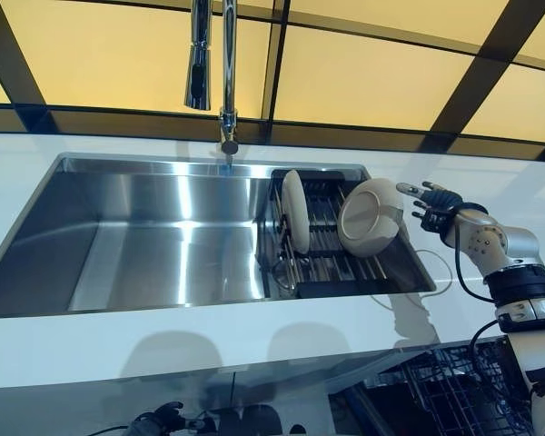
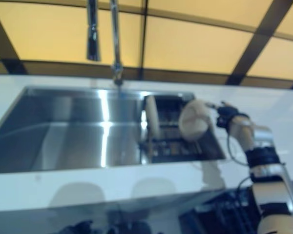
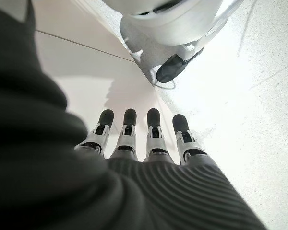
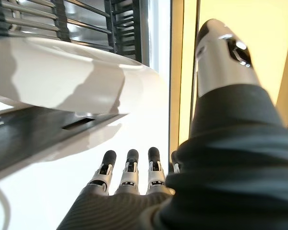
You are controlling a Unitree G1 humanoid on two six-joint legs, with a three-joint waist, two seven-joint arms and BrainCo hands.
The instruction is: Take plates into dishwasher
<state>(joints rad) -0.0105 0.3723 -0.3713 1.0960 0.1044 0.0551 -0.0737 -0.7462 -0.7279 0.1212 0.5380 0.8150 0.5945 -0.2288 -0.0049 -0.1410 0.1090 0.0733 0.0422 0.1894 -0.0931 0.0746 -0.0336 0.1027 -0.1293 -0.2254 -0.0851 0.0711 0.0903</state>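
Plates stand in the dark dish rack (image 1: 331,259) that sits in the right end of the steel sink (image 1: 145,241). I count two: a cream plate (image 1: 295,211) set on edge at about 9 o'clock within the rack, and a second, rounder cream plate (image 1: 371,218) leaning at about 3 o'clock, its underside turned towards me. They are apart from each other, with bare rack bars between them.

My right hand (image 1: 433,207) is at the 3 o'clock side of that leaning plate, just beside its rim over the white counter (image 1: 490,182). From its wrist view the fingers (image 4: 129,168) run straight out and the thumb (image 4: 220,52) stands clear, so the hand is released and grasps nothing; the pale underside of the plate shows past the fingertips, and I cannot tell whether they touch it.

My left hand (image 1: 159,420) shows low at about 7 o'clock in the head view, below the counter edge. Its own wrist view shows the fingers (image 3: 129,127) straight and side by side, relaxed, holding nothing, with pale floor past them.

At 12 o'clock the chrome faucet (image 1: 213,68) rises behind the sink. At about 5 o'clock, below the counter, the wire basket of the dishwasher (image 1: 445,391) shows.
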